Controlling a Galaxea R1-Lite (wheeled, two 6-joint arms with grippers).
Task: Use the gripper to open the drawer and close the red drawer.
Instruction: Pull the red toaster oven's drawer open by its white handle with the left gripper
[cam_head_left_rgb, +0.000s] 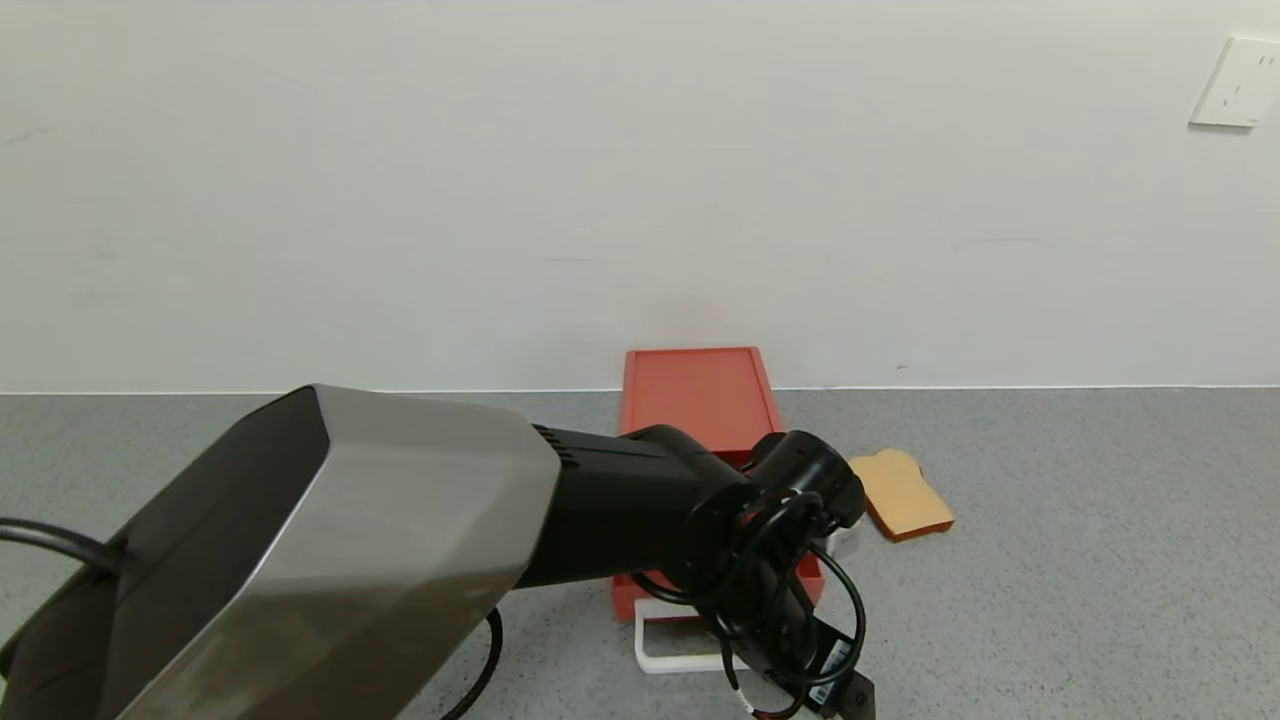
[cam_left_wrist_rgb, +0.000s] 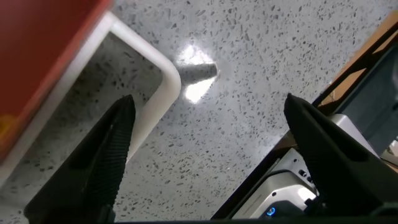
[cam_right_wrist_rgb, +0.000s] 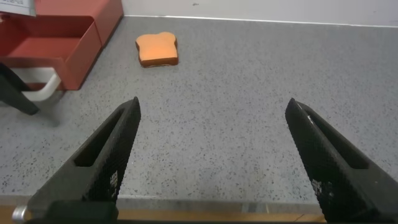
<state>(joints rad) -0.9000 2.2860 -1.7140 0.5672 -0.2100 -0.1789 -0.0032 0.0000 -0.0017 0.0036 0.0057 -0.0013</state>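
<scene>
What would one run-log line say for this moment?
left gripper: open at white handle | red drawer: pulled out | right gripper: open, parked aside | toast slice: beside drawer

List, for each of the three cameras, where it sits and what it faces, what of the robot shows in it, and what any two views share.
Head view: from the robot's head, down at the grey table top and white wall; the left arm reaches over the red drawer.
Left wrist view: from the left wrist, close on the drawer's white handle; the left gripper shows, fingers open.
Right wrist view: from the right wrist, low across the table top; the right gripper shows, fingers open.
Shared: head and right wrist views both show the pulled-out drawer and toast slice.
</scene>
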